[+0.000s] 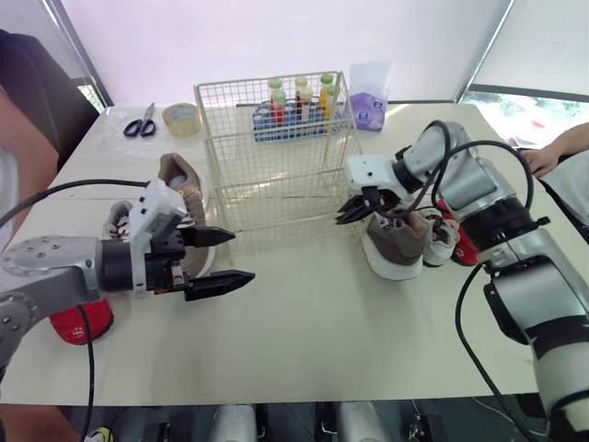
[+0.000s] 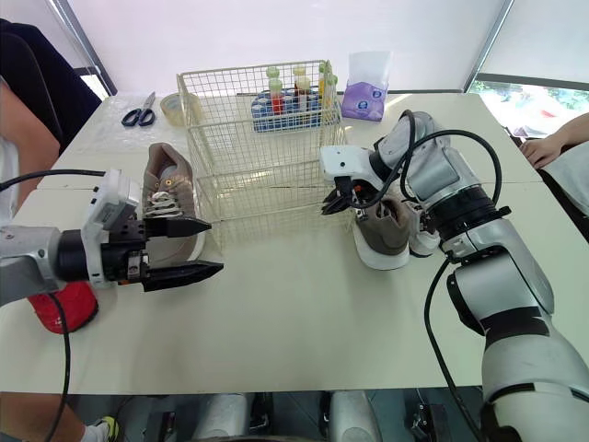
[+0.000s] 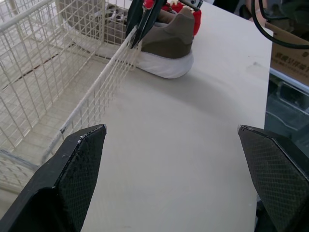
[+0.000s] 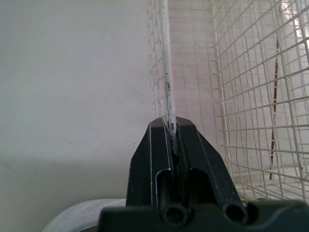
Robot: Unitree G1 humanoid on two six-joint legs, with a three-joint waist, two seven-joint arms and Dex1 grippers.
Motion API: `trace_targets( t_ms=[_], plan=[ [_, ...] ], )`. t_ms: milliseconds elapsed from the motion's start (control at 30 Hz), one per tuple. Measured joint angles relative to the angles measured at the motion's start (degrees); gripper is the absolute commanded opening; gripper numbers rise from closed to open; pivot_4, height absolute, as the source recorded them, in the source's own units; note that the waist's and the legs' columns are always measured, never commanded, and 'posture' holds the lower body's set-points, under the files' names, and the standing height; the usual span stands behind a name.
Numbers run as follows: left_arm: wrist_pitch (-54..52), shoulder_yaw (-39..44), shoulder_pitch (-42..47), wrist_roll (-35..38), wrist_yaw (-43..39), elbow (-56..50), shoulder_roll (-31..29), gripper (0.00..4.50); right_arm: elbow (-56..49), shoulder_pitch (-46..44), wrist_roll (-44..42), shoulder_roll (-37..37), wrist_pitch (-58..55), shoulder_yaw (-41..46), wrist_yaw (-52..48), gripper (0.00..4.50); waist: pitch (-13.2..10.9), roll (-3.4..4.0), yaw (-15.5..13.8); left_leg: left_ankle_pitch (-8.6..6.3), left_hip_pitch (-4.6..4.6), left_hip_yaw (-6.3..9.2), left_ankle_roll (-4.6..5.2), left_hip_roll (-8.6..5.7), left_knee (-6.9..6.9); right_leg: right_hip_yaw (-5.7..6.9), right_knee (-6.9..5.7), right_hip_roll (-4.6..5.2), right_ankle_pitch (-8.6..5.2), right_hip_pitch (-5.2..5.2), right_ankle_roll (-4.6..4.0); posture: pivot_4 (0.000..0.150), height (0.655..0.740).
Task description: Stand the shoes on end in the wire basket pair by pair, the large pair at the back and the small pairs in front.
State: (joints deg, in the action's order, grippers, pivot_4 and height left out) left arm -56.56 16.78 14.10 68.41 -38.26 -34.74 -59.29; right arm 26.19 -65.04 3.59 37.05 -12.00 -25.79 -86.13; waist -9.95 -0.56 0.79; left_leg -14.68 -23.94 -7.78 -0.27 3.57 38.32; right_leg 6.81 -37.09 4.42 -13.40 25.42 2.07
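Brown shoes (image 1: 396,241) two, wire basket (image 1: 276,189) one.

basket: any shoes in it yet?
Empty of shoes: the basket floor is bare wire. A brown shoe lies on the table at its left, a second shoe at its right.

I am working in what is looking like a lab or test room, not a home. I am facing a plain cream table (image 1: 322,322) that is carrying an odd mix of props: a wire basket (image 1: 276,157), scissors (image 1: 140,124), a roll of tape (image 1: 181,118), a purple tissue pack (image 1: 370,97) and a blue tray of small bottles (image 1: 294,118). White roller blinds (image 1: 276,37) are covering the windows behind. A person (image 1: 28,101) is keeping close at my left, another person's hand (image 1: 538,158) is resting on the table at my right, and a cardboard box (image 3: 289,43) is sitting beyond the table's edge.
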Motion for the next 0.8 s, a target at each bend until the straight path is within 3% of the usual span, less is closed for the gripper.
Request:
trace_targets(
  t_ms=[467, 800],
  plan=[
    [1.1, -0.6, -0.9, -1.4, -2.3, 0.1, 0.9, 4.5, -36.4, 14.8, -5.9, 4.2, -26.5, 5.4, 7.3, 0.11, 0.0, -0.01, 0.0, 0.0, 0.03, 0.05, -0.01, -0.01, -0.02, 0.02, -0.04, -0.02, -0.03, 0.01, -0.04, 0.15, 0.7357],
    [1.2, -2.3, -1.0, -3.1, -4.7, 0.6, 1.3, 4.5, -40.6, 16.1, -7.9, 4.3, -30.5, 5.0, 11.3, 0.11, 0.0, -0.01, 0.0, 0.0, 0.04, 0.05, -0.01, -0.01, -0.03, 0.01, -0.04, -0.03, -0.04, 0.0, -0.05, 0.15, 0.7357]
  ],
)
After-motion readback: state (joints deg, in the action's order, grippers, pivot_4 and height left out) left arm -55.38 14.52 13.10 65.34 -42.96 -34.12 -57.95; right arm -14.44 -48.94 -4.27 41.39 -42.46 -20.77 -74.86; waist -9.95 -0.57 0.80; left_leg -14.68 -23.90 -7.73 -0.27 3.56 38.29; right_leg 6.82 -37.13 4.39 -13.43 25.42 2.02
